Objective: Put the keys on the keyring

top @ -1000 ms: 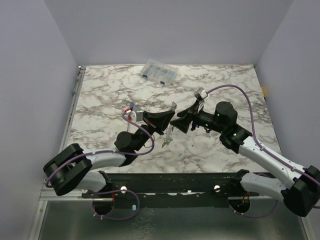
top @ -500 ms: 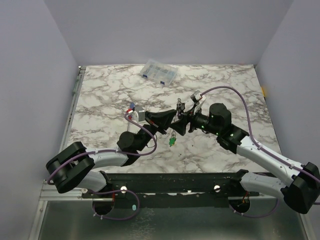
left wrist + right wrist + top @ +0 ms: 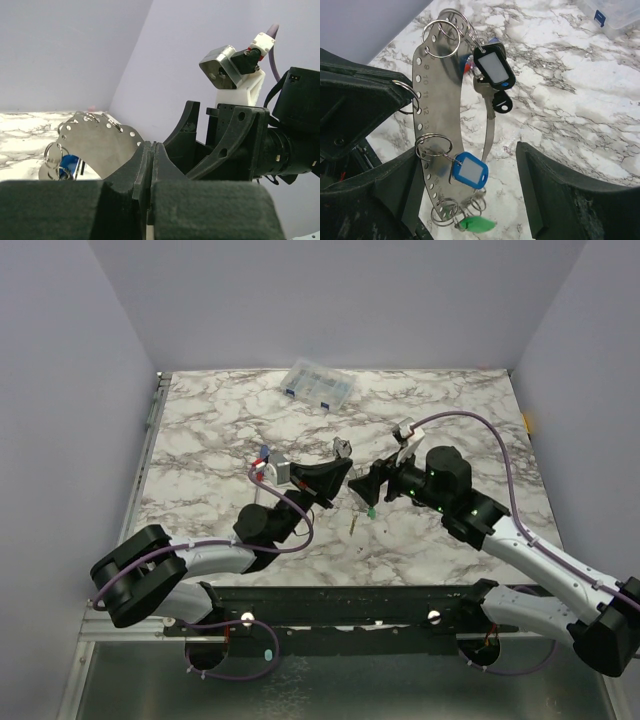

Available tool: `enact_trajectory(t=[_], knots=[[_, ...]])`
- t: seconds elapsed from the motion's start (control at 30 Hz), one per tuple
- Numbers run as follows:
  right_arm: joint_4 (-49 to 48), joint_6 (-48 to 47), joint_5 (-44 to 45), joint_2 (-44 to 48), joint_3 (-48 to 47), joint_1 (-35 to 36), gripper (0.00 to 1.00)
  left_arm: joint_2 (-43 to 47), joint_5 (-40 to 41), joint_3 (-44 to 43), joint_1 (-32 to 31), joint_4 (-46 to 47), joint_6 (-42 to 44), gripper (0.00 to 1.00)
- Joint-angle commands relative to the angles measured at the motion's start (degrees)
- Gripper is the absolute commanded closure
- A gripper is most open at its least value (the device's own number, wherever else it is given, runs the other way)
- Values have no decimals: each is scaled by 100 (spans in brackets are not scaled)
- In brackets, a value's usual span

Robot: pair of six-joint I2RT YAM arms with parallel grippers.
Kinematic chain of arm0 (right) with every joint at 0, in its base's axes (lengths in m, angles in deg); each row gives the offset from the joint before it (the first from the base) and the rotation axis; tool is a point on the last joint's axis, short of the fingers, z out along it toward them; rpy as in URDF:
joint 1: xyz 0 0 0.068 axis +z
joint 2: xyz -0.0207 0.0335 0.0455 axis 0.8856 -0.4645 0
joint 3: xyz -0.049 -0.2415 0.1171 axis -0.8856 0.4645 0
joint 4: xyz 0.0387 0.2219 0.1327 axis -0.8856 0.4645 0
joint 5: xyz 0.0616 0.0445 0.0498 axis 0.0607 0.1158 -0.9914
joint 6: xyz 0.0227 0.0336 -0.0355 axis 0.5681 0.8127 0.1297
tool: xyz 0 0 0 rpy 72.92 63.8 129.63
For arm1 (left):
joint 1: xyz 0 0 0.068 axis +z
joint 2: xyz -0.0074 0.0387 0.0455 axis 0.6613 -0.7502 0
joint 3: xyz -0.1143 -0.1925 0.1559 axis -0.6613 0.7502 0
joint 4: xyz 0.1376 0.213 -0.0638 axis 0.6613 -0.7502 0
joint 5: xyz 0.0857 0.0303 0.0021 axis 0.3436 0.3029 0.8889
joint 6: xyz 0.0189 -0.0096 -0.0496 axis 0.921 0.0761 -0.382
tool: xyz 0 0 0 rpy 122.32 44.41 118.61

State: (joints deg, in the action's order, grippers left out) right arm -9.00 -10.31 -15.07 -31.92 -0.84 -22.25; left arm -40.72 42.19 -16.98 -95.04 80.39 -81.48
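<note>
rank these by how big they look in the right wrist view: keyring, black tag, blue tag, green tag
1. keyring
2. black tag
3. blue tag, only slightly smaller; its distance from the camera may differ
4. green tag, tilted and low in frame, so unsure

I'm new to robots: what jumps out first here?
Over the middle of the marble table, the black left gripper and right gripper meet. The left one is clamped on a metal keyring hung with a black tag, a blue tag and a green tag; the right one stands open. A clear plastic box sits at the far edge.
</note>
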Motion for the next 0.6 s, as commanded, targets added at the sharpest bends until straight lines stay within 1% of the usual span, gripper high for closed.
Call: enact_trajectory(t=[0.0,0.37,0.43,0.5,0.57], knots=[[179,-278,132,86,-66,-12,25,163,80,-36,-47,501,-58,100],[-95,-448,-31,-405,-568,-12,25,55,154,-78,-221,503,-155,100],[-310,-459,-55,-488,-644,-9,25,48,176,-67,-259,516,-170,100],[-388,-502,-59,-559,-670,-17,27,51,191,-44,-277,542,-164,100],[-442,-573,-103,-600,-689,-10,33,73,224,-16,-278,555,-179,100]])
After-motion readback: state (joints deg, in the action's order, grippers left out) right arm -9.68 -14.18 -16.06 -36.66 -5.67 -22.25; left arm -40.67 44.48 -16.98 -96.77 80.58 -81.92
